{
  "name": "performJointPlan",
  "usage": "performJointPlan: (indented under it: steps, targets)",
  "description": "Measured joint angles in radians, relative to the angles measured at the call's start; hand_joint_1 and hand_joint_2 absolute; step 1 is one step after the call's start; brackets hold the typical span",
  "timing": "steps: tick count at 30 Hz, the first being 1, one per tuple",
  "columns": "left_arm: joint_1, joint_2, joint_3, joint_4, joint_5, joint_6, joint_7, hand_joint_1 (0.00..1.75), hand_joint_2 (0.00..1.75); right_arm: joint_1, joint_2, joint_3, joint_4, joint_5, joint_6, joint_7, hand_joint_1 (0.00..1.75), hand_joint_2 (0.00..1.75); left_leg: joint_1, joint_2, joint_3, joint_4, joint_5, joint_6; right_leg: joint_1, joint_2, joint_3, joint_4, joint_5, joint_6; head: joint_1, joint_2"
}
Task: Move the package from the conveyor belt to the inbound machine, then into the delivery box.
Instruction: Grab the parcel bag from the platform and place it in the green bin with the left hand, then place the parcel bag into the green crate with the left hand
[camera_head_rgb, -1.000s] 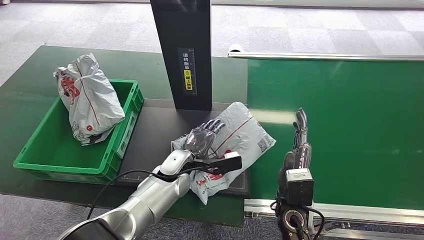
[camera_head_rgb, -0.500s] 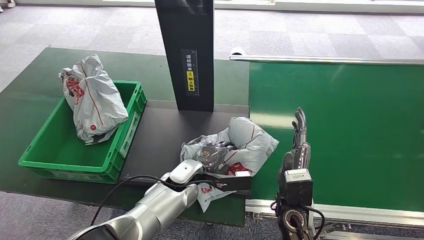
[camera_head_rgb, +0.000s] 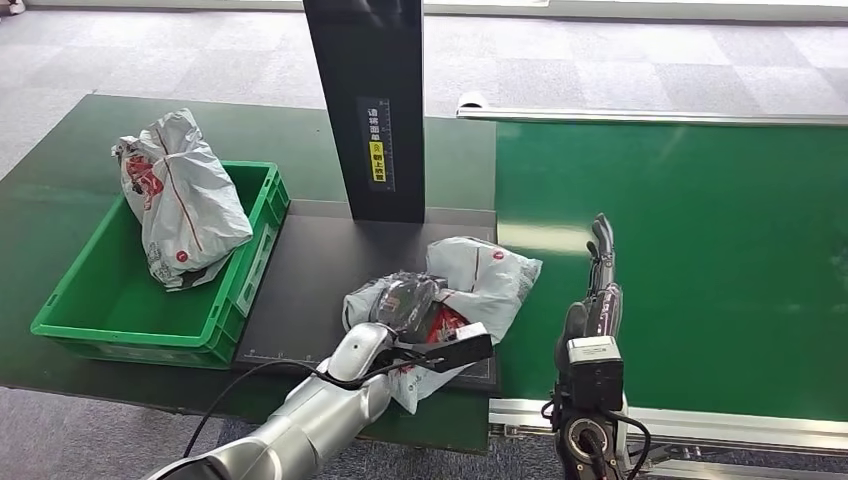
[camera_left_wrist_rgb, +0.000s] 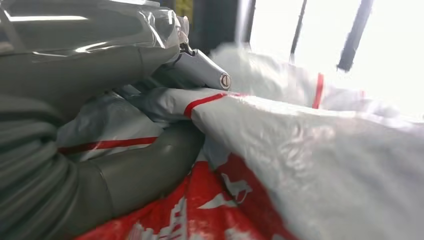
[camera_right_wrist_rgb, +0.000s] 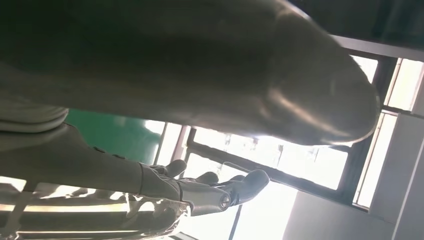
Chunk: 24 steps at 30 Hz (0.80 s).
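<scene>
My left hand (camera_head_rgb: 405, 300) has its fingers (camera_left_wrist_rgb: 197, 70) clamped on the grey package (camera_head_rgb: 470, 280) over the black scanner plate (camera_head_rgb: 310, 270) — right hand (camera_head_rgb: 600, 265) hangs beside the conveyor belt (camera_head_rgb: 700, 230), fingers straight, holding nothing.

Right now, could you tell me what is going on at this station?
The robot's left hand grips a crumpled grey and red package lying on the dark platform of the inbound machine, below its black column. The right hand is held upright, fingers apart, over the green conveyor belt, holding nothing. Another package leans in the green delivery box.
</scene>
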Motion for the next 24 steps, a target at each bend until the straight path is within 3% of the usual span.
performJointPlan:
  steps: [3, 8, 11, 14, 19, 24]
  targets:
    - [0.027, 0.021, 0.08, -0.127, -0.03, 0.106, -0.04, 1.75, 1.75, 0.01, 0.0, -0.006, -0.009, 0.001, -0.021, 0.003, 0.0, 0.0, 0.0, 0.001, -0.002, 0.0, 0.0, 0.0, 0.0, 0.0, -0.003, 0.0, 0.0, 0.0, 0.0, 0.0]
    - [0.129, 0.039, 0.273, -0.613, -0.188, 0.145, -0.133, 1.75, 1.75, 0.04, -0.001, -0.027, -0.028, 0.001, -0.069, 0.001, 0.0, 0.0, 0.0, 0.004, -0.008, 0.0, 0.0, 0.0, 0.0, 0.005, -0.009, 0.001, 0.001, 0.0, 0.0, 0.0]
    - [0.155, 0.055, 0.339, -0.872, -0.19, 0.15, -0.114, 1.75, 1.75, 0.059, -0.003, -0.039, -0.037, -0.002, -0.089, -0.009, 0.0, 0.0, 0.0, 0.004, -0.01, 0.0, 0.0, 0.0, 0.0, 0.005, -0.011, 0.001, 0.0, 0.0, 0.0, 0.0]
    - [0.157, 0.08, 0.411, -1.02, -0.172, 0.15, -0.1, 1.75, 1.75, 0.08, -0.003, -0.043, -0.048, -0.005, -0.106, -0.024, 0.0, 0.0, 0.0, 0.004, -0.01, 0.0, 0.0, -0.001, 0.0, 0.005, -0.011, 0.001, 0.0, 0.0, 0.0, 0.0]
    - [0.059, 0.188, 0.582, -0.973, -0.176, 0.14, 0.022, 1.75, 1.75, 0.108, -0.007, -0.044, -0.066, -0.028, -0.12, -0.042, 0.0, 0.0, 0.001, 0.005, -0.009, 0.0, 0.002, -0.002, 0.001, 0.005, -0.011, 0.001, 0.001, -0.002, 0.0, 0.0]
    - [-0.124, 0.358, 0.718, -0.635, -0.293, 0.117, 0.194, 1.75, 1.75, 0.109, -0.02, -0.034, -0.078, -0.06, -0.131, -0.04, 0.0, 0.0, 0.002, 0.008, -0.009, 0.0, 0.005, -0.004, 0.003, 0.007, -0.012, 0.001, 0.005, -0.006, 0.0, 0.0]
